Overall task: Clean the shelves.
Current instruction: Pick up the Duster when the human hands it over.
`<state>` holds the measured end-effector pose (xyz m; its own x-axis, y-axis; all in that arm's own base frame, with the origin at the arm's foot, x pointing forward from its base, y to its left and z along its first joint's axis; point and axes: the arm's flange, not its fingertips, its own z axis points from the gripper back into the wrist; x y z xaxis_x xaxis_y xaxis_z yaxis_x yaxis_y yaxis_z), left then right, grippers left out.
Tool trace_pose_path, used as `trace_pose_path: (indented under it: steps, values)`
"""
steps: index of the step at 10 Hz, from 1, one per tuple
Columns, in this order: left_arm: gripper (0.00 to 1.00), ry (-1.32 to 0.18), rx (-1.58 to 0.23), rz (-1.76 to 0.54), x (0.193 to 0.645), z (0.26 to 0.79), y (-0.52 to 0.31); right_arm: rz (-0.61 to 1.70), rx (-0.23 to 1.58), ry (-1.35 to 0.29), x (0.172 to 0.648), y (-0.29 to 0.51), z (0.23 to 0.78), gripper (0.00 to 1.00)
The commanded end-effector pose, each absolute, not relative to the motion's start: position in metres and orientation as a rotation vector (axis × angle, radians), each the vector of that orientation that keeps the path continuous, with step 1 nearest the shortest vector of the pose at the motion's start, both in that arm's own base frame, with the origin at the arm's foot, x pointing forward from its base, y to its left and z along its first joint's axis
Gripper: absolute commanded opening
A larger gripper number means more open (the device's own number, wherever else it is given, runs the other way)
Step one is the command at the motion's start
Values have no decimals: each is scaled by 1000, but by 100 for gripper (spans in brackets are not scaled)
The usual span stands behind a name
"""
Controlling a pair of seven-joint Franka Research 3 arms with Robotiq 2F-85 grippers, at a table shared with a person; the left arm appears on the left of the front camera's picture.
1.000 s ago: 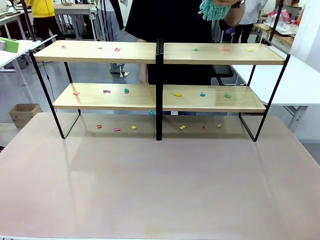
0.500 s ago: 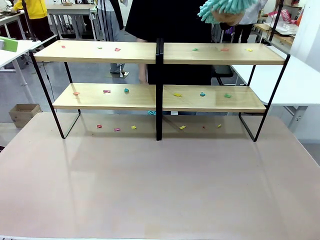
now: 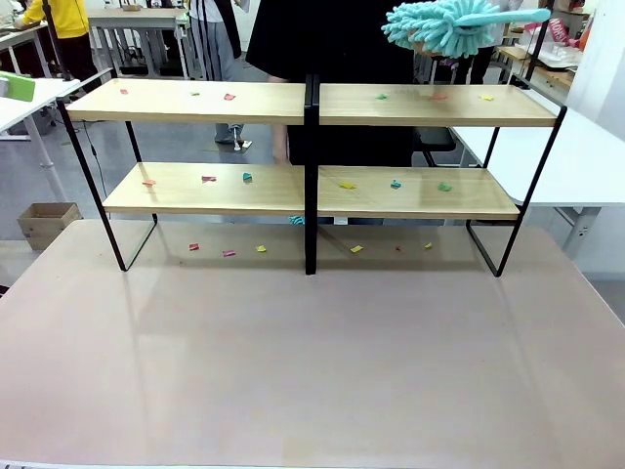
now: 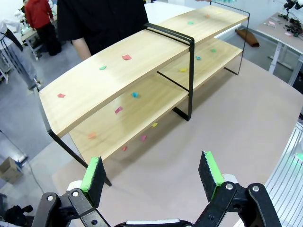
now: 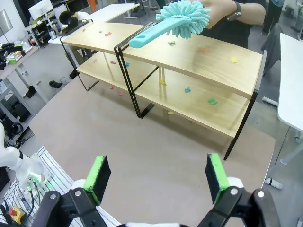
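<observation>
Light-wood, black-framed two-tier shelves (image 3: 195,101) stand far across the worktop (image 3: 312,371). Left fingers (image 4: 93,172) and right fingers (image 5: 100,172) are wide open, empty. Best take the person's fluffy teal duster (image 5: 187,19) by its handle (image 5: 147,35).

Grey floor (image 3: 39,176), white side tables (image 3: 596,156) (one each side), cardboard box (image 3: 44,223) at left.

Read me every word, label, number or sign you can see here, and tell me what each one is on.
No text can be read in any view.
The shelves: plain wooden boards, no label.
The teal duster: no brand or print visible.
The coloured paper scraps: blank as far as can be seen.
The cardboard box on the floor: no legible marking.
Anything in the background is too small or blurred to read.
</observation>
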<state>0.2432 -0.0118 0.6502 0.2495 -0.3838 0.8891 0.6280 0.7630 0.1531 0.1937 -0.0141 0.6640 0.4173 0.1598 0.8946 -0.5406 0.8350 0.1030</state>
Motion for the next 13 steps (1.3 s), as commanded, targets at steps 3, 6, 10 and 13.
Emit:
trace_pose_path:
  steps: [3,6,10,13]
  values:
    - [100,-1124,-253,-696,244,650,-12,455,409,-1056,194,-14,664,100]
    - [100,-1124,-253,-696,244,650,-12,51,934,-737,279,1,723,100]
    - [100,-1124,-253,-696,244,650,-12,44,933,-772,317,13,724,100]
    - [100,-1124,-253,-696,244,650,-12,-291,1193,-456,379,47,708,100]
